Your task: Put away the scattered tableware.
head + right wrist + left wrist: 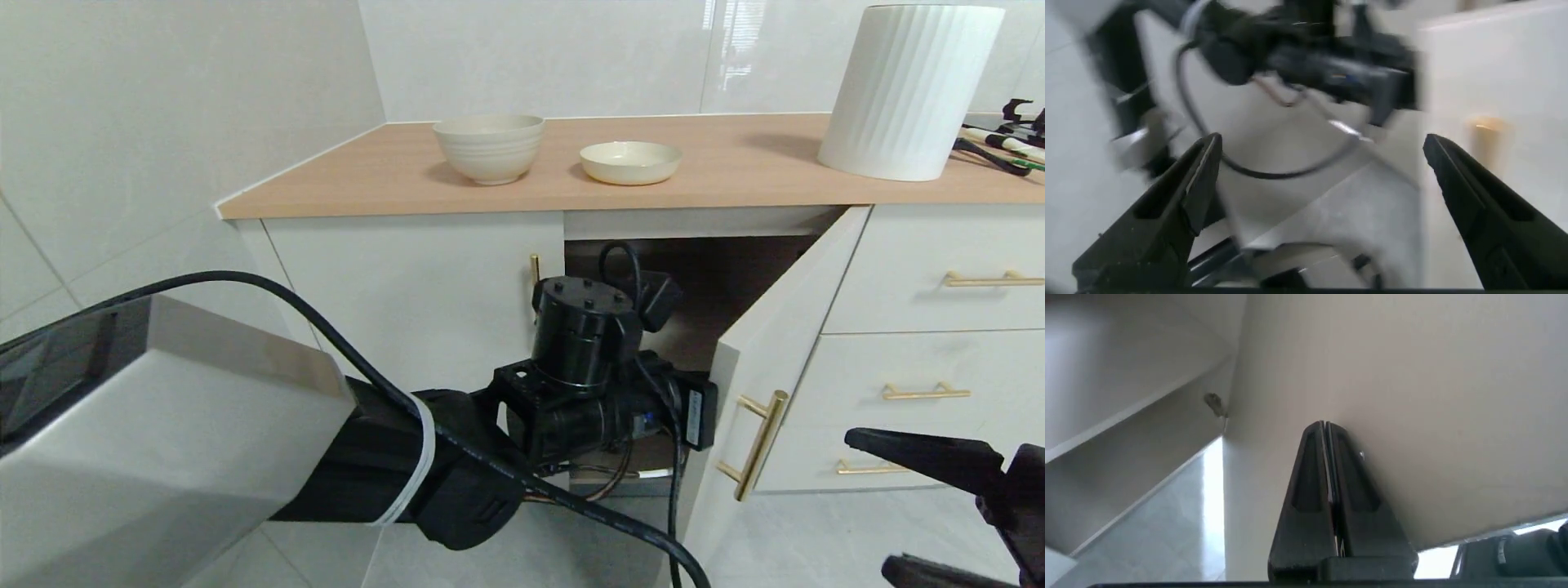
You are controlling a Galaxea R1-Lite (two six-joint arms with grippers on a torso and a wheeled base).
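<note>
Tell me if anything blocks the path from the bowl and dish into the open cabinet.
The cabinet door stands open, but the left arm's wrist sits in the opening, the left gripper shut beside the door's inner face. Nothing else visible blocks the bowl or dish.

Glossy white tiled walls (180, 98) meet at a corner. A wood-toned countertop (735, 175) tops white units. One cabinet (710, 278) stands with its door (784, 327) swung open. The drawers (898, 359) alongside carry brass handles (992, 280). The floor (800, 531) is pale tile.
</note>
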